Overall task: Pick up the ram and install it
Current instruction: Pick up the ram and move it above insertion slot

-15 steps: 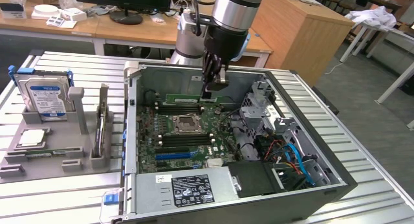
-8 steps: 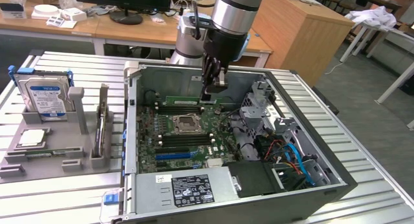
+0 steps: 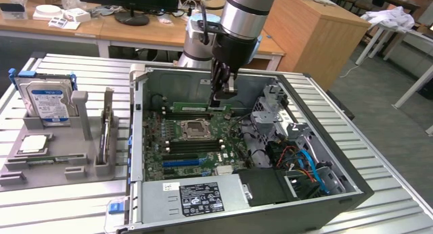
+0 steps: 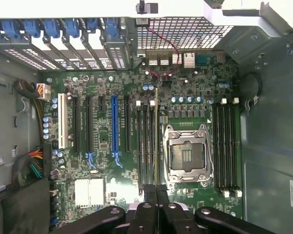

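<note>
The ram (image 3: pixel 192 107) is a thin green stick, and my gripper (image 3: pixel 220 103) is shut on it near one end, inside the open computer case (image 3: pixel 139 143). It hangs level well above the black memory slots (image 3: pixel 192 114) in front of the processor socket (image 3: pixel 192 128). In the wrist view the ram (image 4: pixel 156 126) shows edge-on as a thin line running away from my gripper (image 4: pixel 156 187). It lies along the memory slots (image 4: pixel 145 141) beside the socket (image 4: pixel 188 153). The ram touches no slot.
A second bank of slots (image 4: pixel 226 146) lies on the socket's other side. The drive cage (image 3: pixel 271 110) and loose cables (image 3: pixel 304 163) crowd the exterior view's right. The power supply (image 3: pixel 203 196) fills the case front. A grey fixture holds a hard drive (image 3: pixel 47 100) at the exterior view's left.
</note>
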### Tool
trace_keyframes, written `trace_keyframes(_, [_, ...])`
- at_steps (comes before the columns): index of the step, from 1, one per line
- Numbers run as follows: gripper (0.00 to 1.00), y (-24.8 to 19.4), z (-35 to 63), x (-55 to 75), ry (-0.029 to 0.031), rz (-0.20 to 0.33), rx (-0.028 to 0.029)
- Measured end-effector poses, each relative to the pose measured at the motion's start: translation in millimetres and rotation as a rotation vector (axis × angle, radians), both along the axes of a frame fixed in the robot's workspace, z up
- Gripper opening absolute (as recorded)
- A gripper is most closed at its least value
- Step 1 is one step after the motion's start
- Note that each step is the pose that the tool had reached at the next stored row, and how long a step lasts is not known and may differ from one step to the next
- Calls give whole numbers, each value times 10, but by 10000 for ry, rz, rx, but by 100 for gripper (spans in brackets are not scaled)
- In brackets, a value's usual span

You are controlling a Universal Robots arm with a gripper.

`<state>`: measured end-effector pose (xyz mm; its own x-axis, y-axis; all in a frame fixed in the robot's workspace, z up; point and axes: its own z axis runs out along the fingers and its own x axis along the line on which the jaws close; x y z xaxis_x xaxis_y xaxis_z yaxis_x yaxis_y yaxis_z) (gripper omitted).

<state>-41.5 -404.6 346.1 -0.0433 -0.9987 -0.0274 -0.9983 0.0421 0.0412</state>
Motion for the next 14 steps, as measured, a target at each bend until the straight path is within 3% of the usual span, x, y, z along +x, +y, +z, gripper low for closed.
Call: trace_keyframes(14, [11, -1, -39, 0, -1, 0, 1])
